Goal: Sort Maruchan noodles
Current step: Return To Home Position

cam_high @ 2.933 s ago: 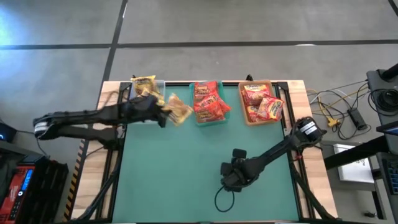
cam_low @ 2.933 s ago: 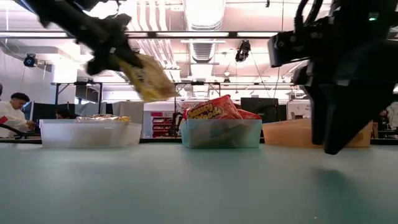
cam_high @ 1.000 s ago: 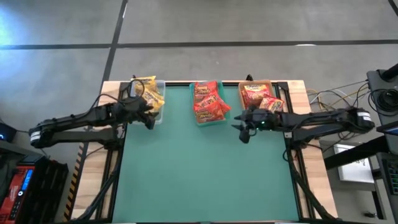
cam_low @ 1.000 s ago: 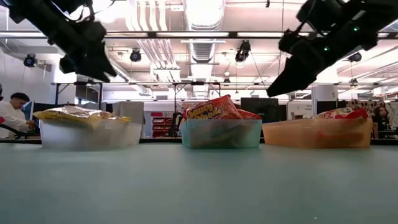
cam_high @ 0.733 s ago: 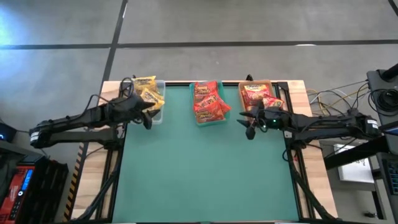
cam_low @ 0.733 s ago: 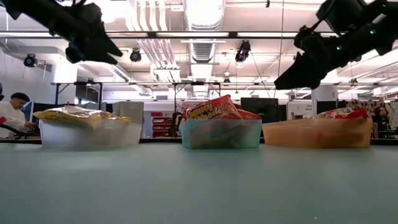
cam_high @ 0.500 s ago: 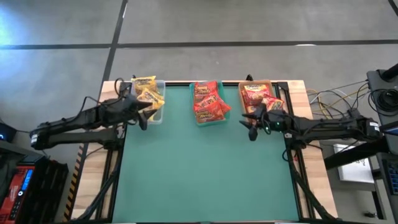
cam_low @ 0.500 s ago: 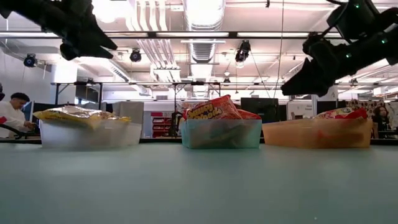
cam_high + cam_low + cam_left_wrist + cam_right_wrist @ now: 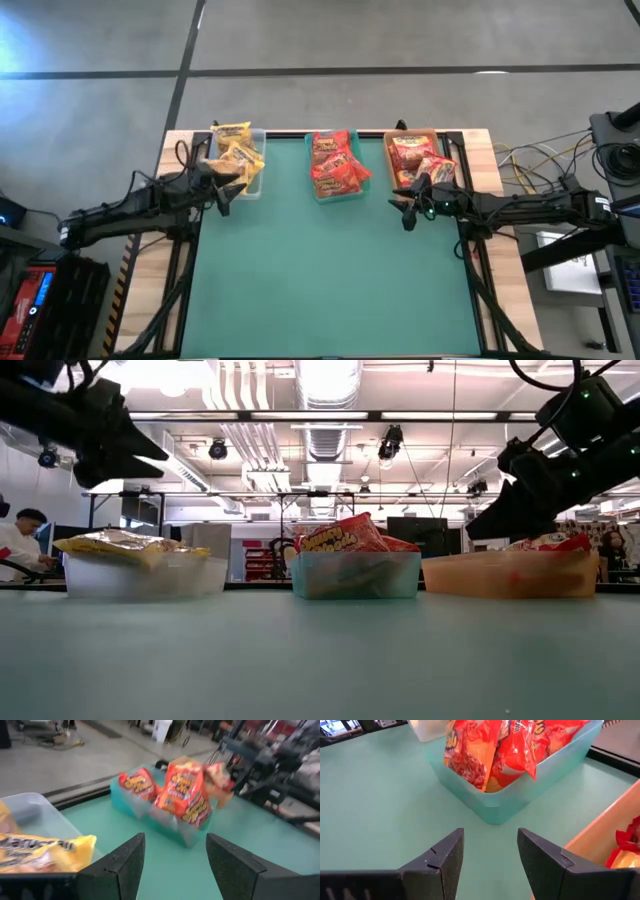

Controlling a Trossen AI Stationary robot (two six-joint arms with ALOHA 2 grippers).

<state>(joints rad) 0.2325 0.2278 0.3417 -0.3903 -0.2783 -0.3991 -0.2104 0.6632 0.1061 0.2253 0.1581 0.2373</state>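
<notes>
The Maruchan noodles lie sorted in three trays along the table's far edge. Yellow packets (image 9: 237, 150) fill the clear tray (image 9: 145, 576), the top one lying flat across its rim. Orange-red packets (image 9: 335, 168) stand in the teal tray (image 9: 355, 582), and red packets (image 9: 420, 165) lie in the tan tray (image 9: 505, 575). My left gripper (image 9: 226, 192) hovers open and empty just near of the clear tray's near left corner. My right gripper (image 9: 405, 208) hovers open and empty just near of the tan tray's near left corner.
The green mat (image 9: 330, 280) stretches bare from the trays to the near edge. Cables and equipment (image 9: 560, 180) lie off the table's right side. In the low view a seated person (image 9: 15, 540) shows in the room beyond.
My left arm has drawn back from the trays. My left gripper has moved toward the table's left edge. My right gripper has moved forward to the tan tray and risen. The left has opened and released a yellow packet into the clear tray, and the right has stayed open and empty; the other packets have not moved.
</notes>
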